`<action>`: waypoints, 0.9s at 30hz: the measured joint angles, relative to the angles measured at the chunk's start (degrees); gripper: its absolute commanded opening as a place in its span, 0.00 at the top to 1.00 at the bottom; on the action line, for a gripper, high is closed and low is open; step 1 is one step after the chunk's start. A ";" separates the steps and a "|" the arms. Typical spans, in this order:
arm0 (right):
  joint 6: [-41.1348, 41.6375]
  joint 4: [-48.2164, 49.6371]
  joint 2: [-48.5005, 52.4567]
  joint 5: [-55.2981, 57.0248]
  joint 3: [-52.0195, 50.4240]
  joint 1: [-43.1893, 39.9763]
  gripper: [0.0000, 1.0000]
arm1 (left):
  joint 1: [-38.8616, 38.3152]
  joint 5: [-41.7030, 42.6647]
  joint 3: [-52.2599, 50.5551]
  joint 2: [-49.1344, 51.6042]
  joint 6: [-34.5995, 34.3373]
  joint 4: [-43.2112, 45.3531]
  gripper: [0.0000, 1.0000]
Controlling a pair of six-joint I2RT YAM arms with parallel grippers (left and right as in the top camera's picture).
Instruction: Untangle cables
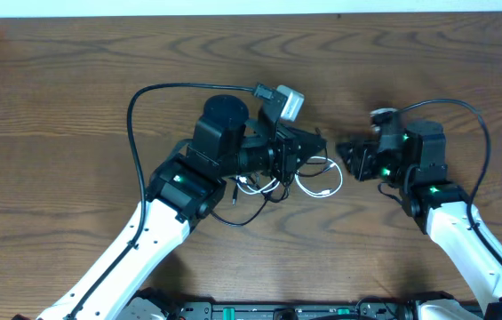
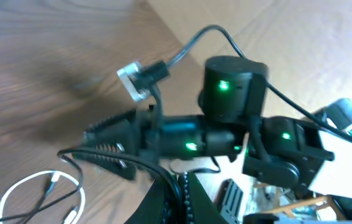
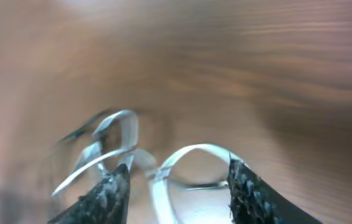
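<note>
On the brown wooden tabletop point(image 1: 73, 89) the two arms come in from the near edge and their hands meet close to the middle.

The left hand point(image 1: 317, 147) points to the right. In its own wrist view the left hand point(image 2: 180, 186) is only a dark shape at the bottom edge. Its two fingers stand together, with just a thin slit between them. The black cable point(image 2: 70, 160) runs in a curve to their tips, so it looks pinched there.

The right hand point(image 1: 344, 158) points to the left, just beside the left hand and not touching it. In the right wrist view the right hand point(image 3: 177, 167) has its fingers apart and nothing is between them. The picture is blurred, but loops of the white cable point(image 3: 194, 147) lie on the wood just beyond the fingertips. From the left wrist the right hand point(image 2: 98, 146) shows two toothed fingers with a gap between them.

The white cable point(image 1: 320, 185) lies in small loops in the middle of the tabletop, just on the near side of both hands. The black cable point(image 1: 252, 220) lies to the left of it, partly hidden under the left arm, and it crosses the white loops. In the left wrist view one round loop of the white cable point(image 2: 20, 193) lies flat at the lower left.
</note>
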 measured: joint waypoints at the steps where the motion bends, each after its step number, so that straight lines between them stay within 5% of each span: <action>1: -1.62 0.07 0.00 -4.55 0.00 0.00 0.49 | 0.09 -0.48 0.00 0.00 0.02 0.04 0.92; 9: -7.37 3.56 0.00 -21.11 0.00 1.18 0.48 | 0.26 -1.44 0.00 -0.02 0.00 0.09 0.93; 21: -8.33 3.23 0.00 -19.89 0.00 3.26 0.43 | 0.31 -1.77 0.00 -0.02 -0.13 -0.02 0.92; 27: -8.57 -0.26 0.00 -12.92 0.00 3.26 0.39 | 0.33 -8.79 0.02 -0.04 2.78 -5.40 0.92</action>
